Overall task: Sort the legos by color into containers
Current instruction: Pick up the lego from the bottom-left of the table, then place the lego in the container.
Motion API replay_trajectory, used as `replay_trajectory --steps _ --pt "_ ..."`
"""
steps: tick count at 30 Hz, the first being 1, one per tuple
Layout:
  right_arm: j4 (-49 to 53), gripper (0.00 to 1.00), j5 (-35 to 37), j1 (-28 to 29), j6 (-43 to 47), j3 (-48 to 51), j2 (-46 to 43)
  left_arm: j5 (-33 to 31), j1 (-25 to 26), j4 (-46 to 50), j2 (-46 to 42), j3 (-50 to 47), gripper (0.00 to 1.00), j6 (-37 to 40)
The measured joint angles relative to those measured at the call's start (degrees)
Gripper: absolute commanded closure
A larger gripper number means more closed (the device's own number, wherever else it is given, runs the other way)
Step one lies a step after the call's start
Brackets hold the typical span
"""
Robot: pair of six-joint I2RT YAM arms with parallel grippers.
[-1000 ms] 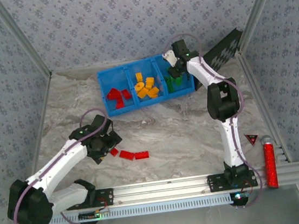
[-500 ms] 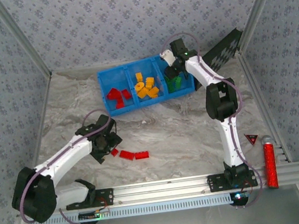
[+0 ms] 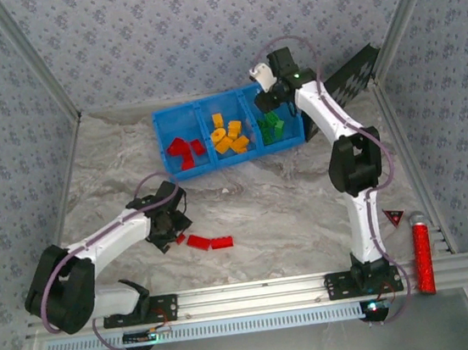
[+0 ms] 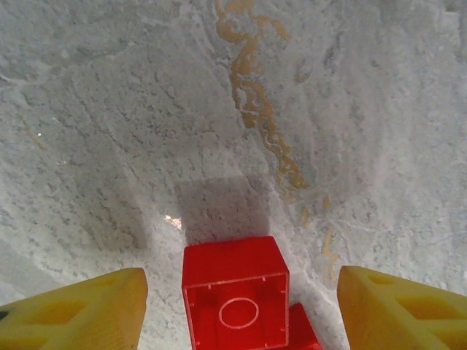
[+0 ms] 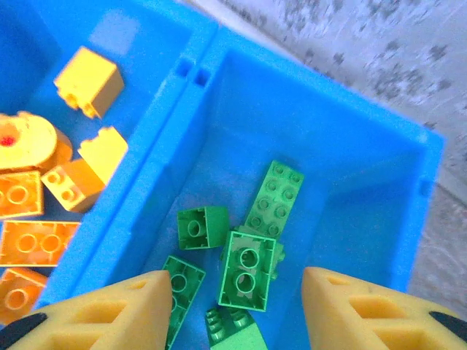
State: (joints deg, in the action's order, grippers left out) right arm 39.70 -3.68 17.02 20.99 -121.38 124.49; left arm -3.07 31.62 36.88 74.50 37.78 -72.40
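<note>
Left jaws were low over the surface (image 4: 109, 109), apart, straddling a red brick (image 4: 235, 288) with a gap on each side, no contact. Two more red bricks (image 3: 221, 243) lay just right of it on the surface. Blue tray (image 3: 159, 120) sat farther back: red legos (image 3: 182, 151) in the left compartment, orange-yellow legos (image 3: 229, 134) in the middle, green legos (image 5: 248, 270) in the right. Right jaws hung above the green compartment, apart, nothing between them.
</note>
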Motion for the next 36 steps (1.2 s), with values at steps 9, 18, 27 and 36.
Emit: replay_trajectory --steps 9,18,27,36 --pt "-0.04 0.48 -0.02 0.46 -2.45 2.95 -4.11 -0.85 0.00 -0.81 1.07 -2.45 0.62 -0.96" --pt "0.37 0.42 -0.31 0.79 -4.17 12.68 -7.78 -1.62 -0.46 1.90 0.46 0.00 0.69 1.33" --pt "-3.89 0.41 -3.23 2.84 -6.71 34.03 -23.47 -6.21 -4.17 6.34 8.50 35.21 0.70 16.50" --pt "-8.07 0.41 -5.25 8.04 -10.08 49.09 -35.52 -7.28 -8.35 2.36 28.98 52.81 0.71 27.50"
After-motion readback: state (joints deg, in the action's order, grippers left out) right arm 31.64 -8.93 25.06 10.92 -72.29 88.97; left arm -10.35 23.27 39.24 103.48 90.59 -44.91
